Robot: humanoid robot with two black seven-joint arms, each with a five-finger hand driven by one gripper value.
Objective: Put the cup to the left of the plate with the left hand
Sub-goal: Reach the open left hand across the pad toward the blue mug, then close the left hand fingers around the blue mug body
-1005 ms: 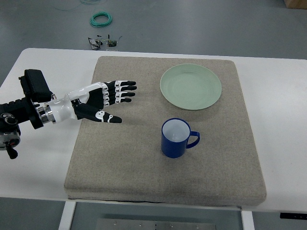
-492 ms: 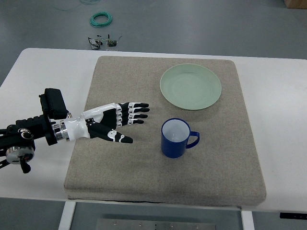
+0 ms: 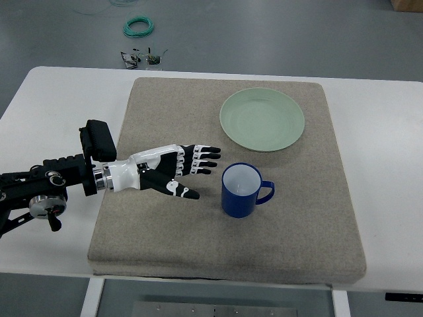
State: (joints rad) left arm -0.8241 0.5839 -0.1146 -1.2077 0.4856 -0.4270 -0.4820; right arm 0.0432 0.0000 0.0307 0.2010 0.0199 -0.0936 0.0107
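Observation:
A blue cup [image 3: 242, 191] with a white inside stands upright on the grey mat [image 3: 165, 244], its handle pointing right. A pale green plate [image 3: 262, 119] lies behind it, toward the mat's far right. My left hand [image 3: 198, 173] reaches in from the left, open, fingers stretched toward the cup. Its fingertips [image 3: 213, 160] stop a short gap left of the cup's rim and touch nothing. The right arm does not show.
The mat covers most of a white table [image 3: 59, 92]. Beyond the table's far edge, a green cable coil [image 3: 139, 26] and a small dark clutter of parts [image 3: 144, 59] lie on the floor.
My left hand has travelled right and toward the near edge, from the mat's left part to just beside the cup. It stayed open. Cup and plate have not moved.

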